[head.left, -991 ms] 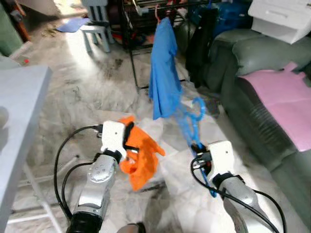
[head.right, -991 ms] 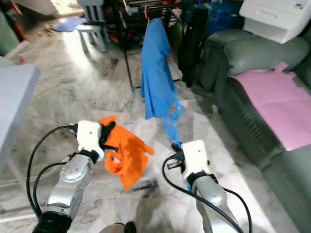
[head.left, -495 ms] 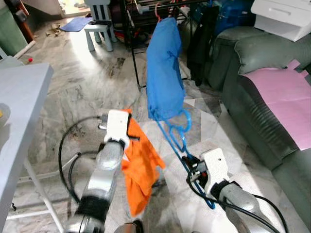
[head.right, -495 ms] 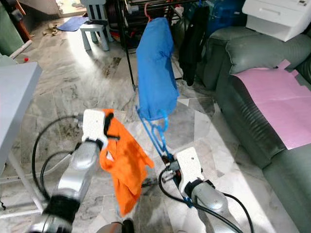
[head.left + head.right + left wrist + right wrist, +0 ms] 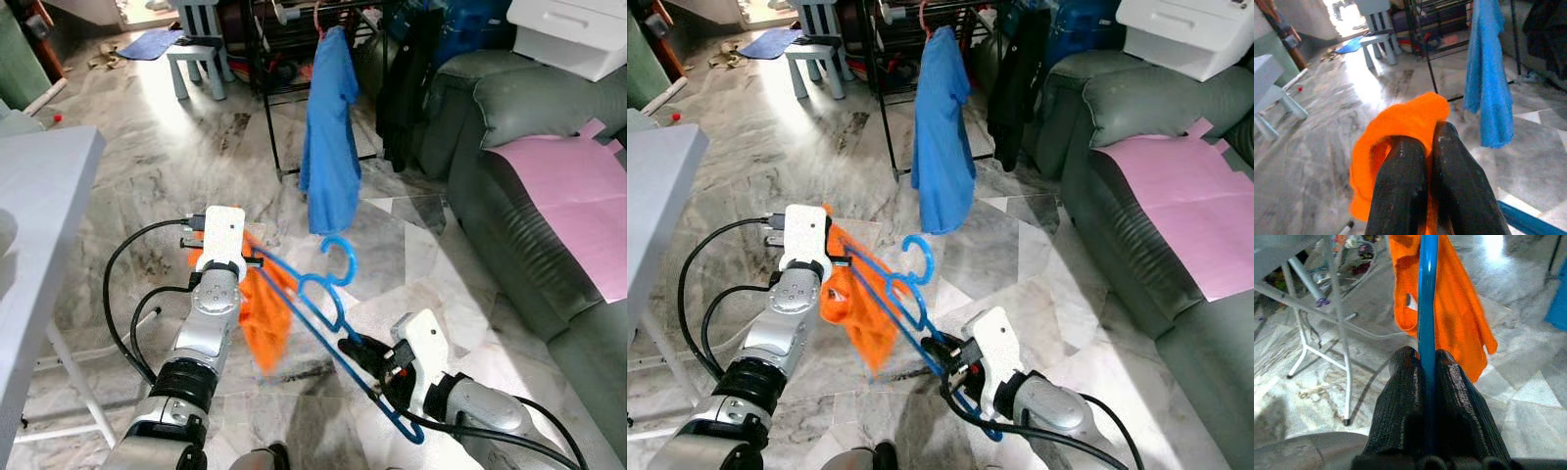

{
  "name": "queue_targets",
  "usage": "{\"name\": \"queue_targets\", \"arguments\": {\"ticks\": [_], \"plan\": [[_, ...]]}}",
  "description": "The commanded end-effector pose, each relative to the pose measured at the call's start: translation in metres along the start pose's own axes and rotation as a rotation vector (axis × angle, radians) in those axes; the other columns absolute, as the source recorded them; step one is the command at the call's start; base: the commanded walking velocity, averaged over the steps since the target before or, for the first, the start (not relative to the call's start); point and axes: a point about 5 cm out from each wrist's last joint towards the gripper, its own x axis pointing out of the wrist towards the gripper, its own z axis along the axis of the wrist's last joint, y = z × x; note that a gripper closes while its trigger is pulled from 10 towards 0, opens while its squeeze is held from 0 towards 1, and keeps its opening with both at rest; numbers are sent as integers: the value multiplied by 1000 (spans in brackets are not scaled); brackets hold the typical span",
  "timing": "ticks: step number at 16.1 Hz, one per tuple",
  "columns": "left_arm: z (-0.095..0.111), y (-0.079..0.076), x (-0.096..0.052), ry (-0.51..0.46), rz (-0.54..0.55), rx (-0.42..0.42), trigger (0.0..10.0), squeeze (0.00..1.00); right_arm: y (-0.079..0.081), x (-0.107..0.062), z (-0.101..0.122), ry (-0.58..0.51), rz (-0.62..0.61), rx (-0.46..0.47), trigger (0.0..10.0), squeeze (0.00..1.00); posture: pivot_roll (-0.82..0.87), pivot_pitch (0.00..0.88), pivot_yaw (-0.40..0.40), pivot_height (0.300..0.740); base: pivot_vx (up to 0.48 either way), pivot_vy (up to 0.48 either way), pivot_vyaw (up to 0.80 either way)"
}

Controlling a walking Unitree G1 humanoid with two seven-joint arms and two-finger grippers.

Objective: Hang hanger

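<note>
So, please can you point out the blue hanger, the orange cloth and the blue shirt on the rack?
blue hanger point(image 5: 336, 251): left eye view, on its hook.
orange cloth point(image 5: 265, 328): left eye view, on the hanging middle.
blue shirt point(image 5: 329, 147): left eye view, on its middle.

No readable text, labels, brand names, numbers or signs appear anywhere in these views; the clothing, the furniture, the floor and the robot's arms carry no legible writing.
</note>
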Motion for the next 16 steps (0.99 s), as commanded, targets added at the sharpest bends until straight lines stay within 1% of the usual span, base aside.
{"name": "queue_targets", "arguments": {"ticks": [1, 4, 6, 7, 8, 10, 11, 16], "plan": [[9, 6, 4, -35, 27, 0, 10000, 0, 3, -1, 3, -6, 33, 9, 10000, 0, -114, 100, 49, 740, 0, 0, 0], [15, 4, 3, -58, 33, -13, 10000, 0, 3, -1, 2, 3, 54, 19, 10000, 0, -109, 100, 45, 740, 0, 0, 0], [16, 8, 3, -69, 62, -6, 10000, 0, 4, -1, -1, 19, 67, 29, 10000, 0, -108, 102, 43, 740, 0, 0, 0], [16, 11, 4, -65, 77, -23, 10000, 0, 5, -2, -2, 32, 79, 35, 10000, 0, -109, 101, 41, 740, 0, 0, 0], [17, 13, 5, -67, 85, -23, 10000, 0, 5, -2, -2, 37, 82, 36, 10000, 0, -110, 102, 41, 740, 0, 0, 0], [23, 13, 8, -72, 81, -45, 10000, 0, 4, -2, -4, 48, 83, 39, 10000, 0, -110, 102, 42, 740, 0, 0, 0], [31, 12, 8, -91, 85, -54, 10000, 0, 4, -2, -7, 51, 82, 76, 10000, 0, -107, 101, 43, 740, 0, 0, 0], [31, 14, 7, -89, 110, -69, 10000, 0, 7, -1, -11, 77, 137, 102, 10000, 0, -104, 103, 35, 740, 0, 0, 0]]}}
